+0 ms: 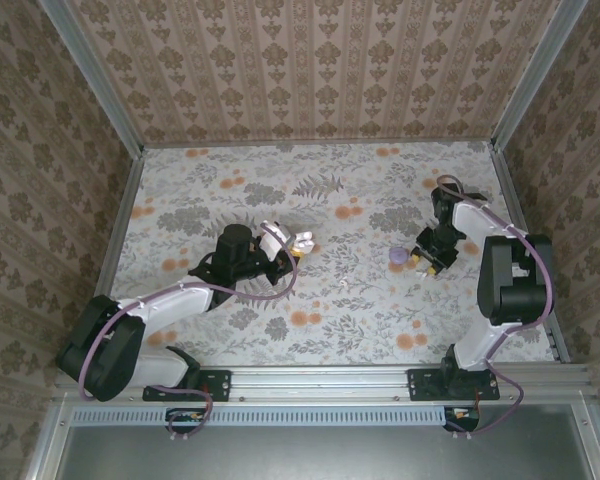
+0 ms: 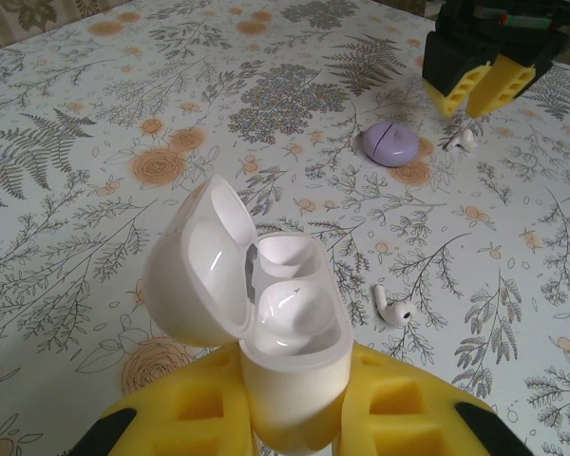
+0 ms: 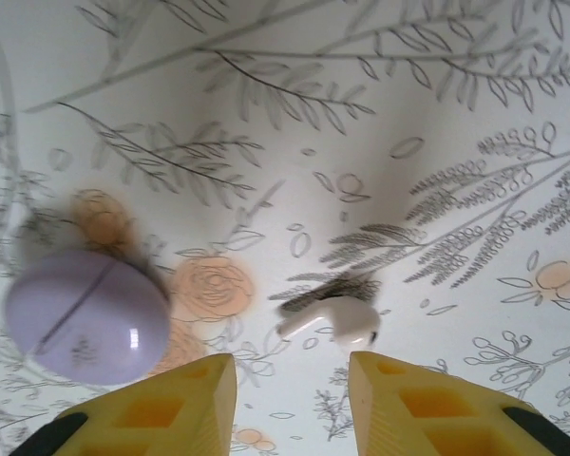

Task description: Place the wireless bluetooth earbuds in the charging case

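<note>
On the floral counter (image 1: pixel 380 190), my left hand (image 2: pixel 294 423) pinches the lid-open charging case (image 2: pixel 285 313). My right hand (image 3: pixel 290 404), spread, hangs just short of one earbud (image 3: pixel 330 321) lying just beside the purple disc (image 3: pixel 85 316), long axis running finger to finger, far from my left.

Left pincer (image 2: pixel 294 418) clamped (right pincer (image 3: pixel 293 404) parted)

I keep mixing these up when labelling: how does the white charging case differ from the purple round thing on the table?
The charging case is glossy white; the purple disc is pale lilac. The case's lid stands open, showing its wells; the disc is shut, with a seam line across it. The left pincer grips the case; the disc lies free on the table. Both are small, smooth and rounded.
</note>
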